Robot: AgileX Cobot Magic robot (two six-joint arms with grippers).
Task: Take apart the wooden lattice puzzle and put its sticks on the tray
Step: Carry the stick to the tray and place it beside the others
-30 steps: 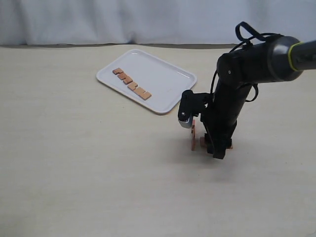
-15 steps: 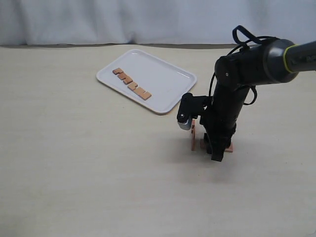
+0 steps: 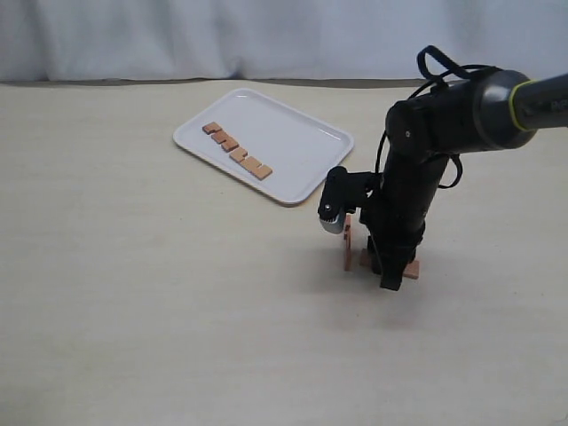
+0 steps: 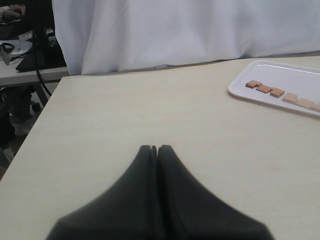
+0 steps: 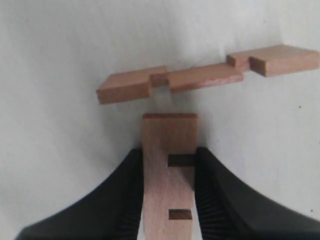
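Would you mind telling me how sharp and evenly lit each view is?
Exterior view: soft, even light, no glare on the tray, only a faint shadow beneath the right gripper. Left wrist view: the left gripper is a blurred black mass, the table beyond sharp. Right wrist view: the gripped stick is fairly crisp.

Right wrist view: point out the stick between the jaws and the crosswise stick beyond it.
stick between the jaws (image 5: 167, 140), right wrist view, flat face above its notch.
crosswise stick (image 5: 202, 76), right wrist view, recessed middle span.
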